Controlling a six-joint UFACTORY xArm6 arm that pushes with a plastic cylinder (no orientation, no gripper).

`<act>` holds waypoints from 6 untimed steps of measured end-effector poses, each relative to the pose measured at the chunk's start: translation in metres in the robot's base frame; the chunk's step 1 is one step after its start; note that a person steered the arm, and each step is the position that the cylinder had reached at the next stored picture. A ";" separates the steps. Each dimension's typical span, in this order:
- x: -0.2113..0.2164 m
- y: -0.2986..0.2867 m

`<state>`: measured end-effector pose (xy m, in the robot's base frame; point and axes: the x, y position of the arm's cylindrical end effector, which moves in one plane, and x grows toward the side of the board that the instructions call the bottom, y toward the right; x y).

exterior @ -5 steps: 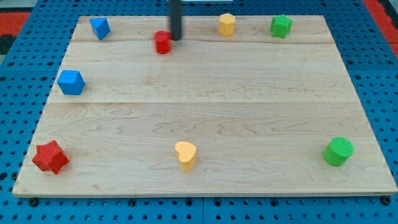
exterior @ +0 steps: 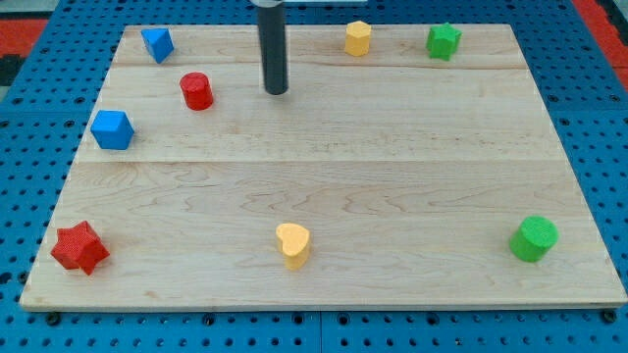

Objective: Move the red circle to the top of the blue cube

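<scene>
The red circle (exterior: pixel 196 90), a short red cylinder, stands on the wooden board (exterior: pixel 392 167) at the upper left. The blue cube (exterior: pixel 113 129) sits near the board's left edge, down and to the left of the red circle, with a clear gap between them. My tip (exterior: pixel 277 91) rests on the board to the right of the red circle, about a block and a half away, not touching it. The dark rod rises straight up out of the view's top.
A second blue block (exterior: pixel 157 44) is at the top left. A yellow block (exterior: pixel 357 38) and a green star (exterior: pixel 444 40) are at the top. A red star (exterior: pixel 79 247), a yellow heart (exterior: pixel 293 244) and a green cylinder (exterior: pixel 534 238) lie along the bottom.
The red circle has slid left and slightly down, closer to the blue cube. My tip has moved down the view a little and now stands apart from the circle.
</scene>
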<state>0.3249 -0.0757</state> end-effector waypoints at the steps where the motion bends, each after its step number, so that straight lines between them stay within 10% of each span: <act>1: -0.003 -0.080; 6: 0.038 -0.125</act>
